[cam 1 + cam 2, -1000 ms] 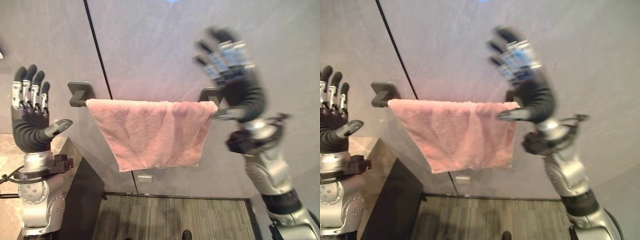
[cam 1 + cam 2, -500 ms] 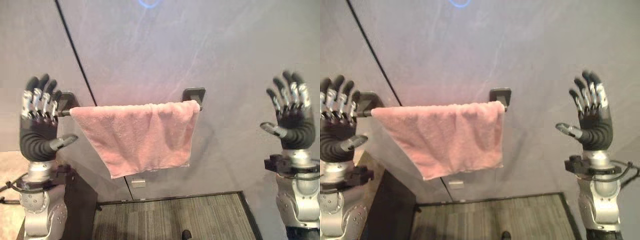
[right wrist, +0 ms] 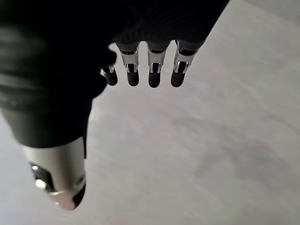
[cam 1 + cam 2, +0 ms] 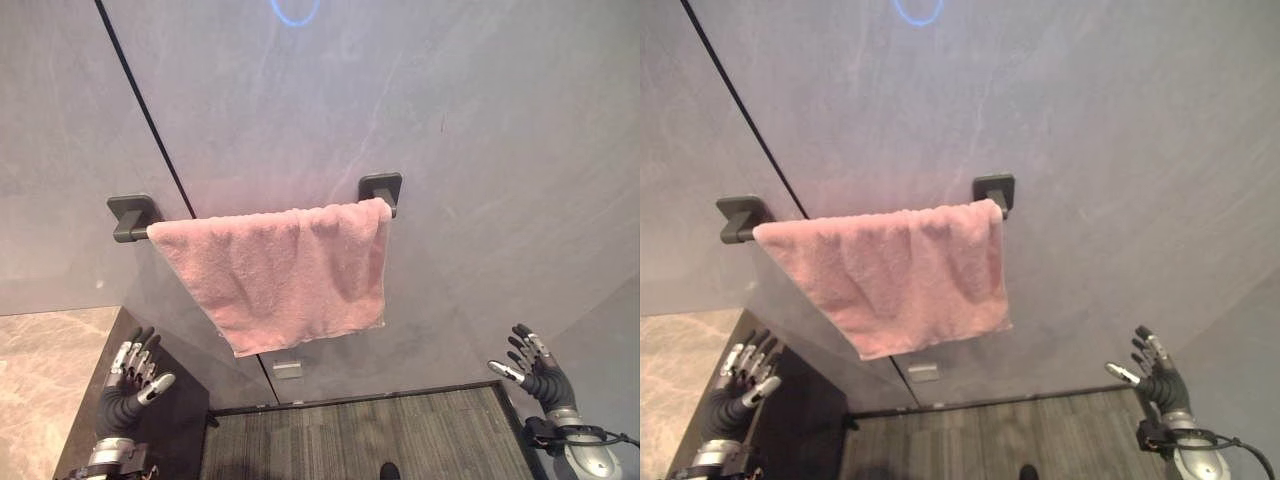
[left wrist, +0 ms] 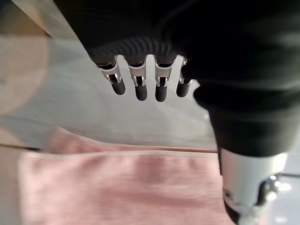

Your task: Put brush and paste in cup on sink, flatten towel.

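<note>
The left hand (image 4: 132, 378) is seen low at the left and the right hand (image 4: 533, 366) low at the right, both with fingers straight and spread, nothing being held, and both well apart from the towel. Farther back, the pink towel (image 4: 285, 272) is draped over a dark rail (image 4: 135, 217) fixed to the grey wall (image 4: 480, 150), its lower edge hanging slanted with soft folds.

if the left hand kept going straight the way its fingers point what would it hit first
Probably the wall: the left hand has straight fingers aimed at grey wall just left of the pink towel. Depth is unclear, so it might brush the towel's left edge.
</note>
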Tool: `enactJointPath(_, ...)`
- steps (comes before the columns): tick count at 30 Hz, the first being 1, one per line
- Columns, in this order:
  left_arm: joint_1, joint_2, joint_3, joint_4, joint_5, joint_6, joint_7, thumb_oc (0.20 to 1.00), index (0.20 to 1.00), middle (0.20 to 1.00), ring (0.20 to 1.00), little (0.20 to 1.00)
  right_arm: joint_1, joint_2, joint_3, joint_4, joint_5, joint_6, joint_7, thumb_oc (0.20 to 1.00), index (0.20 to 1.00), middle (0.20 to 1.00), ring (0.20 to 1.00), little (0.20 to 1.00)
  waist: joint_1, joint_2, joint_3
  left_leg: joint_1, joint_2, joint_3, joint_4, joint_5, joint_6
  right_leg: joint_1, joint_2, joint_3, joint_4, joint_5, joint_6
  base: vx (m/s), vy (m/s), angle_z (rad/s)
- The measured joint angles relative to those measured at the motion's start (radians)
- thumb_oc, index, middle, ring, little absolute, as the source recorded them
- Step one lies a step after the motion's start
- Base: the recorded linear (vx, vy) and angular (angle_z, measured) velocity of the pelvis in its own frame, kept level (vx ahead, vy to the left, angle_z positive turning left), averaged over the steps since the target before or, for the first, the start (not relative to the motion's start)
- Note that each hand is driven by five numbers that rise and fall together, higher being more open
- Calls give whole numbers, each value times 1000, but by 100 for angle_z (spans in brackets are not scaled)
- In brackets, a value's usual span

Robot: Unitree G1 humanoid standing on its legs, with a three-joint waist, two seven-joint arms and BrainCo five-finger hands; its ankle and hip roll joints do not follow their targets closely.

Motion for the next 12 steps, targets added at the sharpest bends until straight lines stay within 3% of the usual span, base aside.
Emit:
enactJointPath(3, 5, -3, -59, 100, 40, -1, 1, 1000, 1000, 1000, 1000, 1000, -12, -7, 54, 72, -4, 9, 14, 1000, 1000, 1000, 1000, 1000, 1, 10, -1, -11, 7, -4, 0, 2, -4, -3, 7, -5, 0, -1, -2, 4, -89, 6)
enactJointPath(6, -66, -30, -124, 395, 74, 4, 21, 1000, 1000, 1000, 1000, 1000, -55, 0, 140, 265, -33, 24, 17, 1000, 1000, 1000, 1000, 1000, -4, 16, -5, -24, 17, -25, 0, 5, -7, -1, 15, -28, 0, -4, -6, 9, -56, 16)
enactJointPath(7, -125, -52, -142, 534, 100, 49, 52, 1000, 1000, 1000, 1000, 1000, -65, 8, 176, 333, -50, 52, 20, 1000, 1000, 1000, 1000, 1000, -4, 16, -6, -24, 18, -32, 1, 7, -9, -3, 17, -32, 0, -5, -8, 24, -23, 19)
enactJointPath(12, -199, -81, -209, 658, 225, 58, 140, 1000, 1000, 1000, 1000, 1000, -137, 53, 241, 431, -80, 76, -11, 1000, 1000, 1000, 1000, 1000, -2, 23, -8, -25, 21, -36, 0, 8, -10, 0, 18, -45, 0, -9, -14, 10, -8, 4)
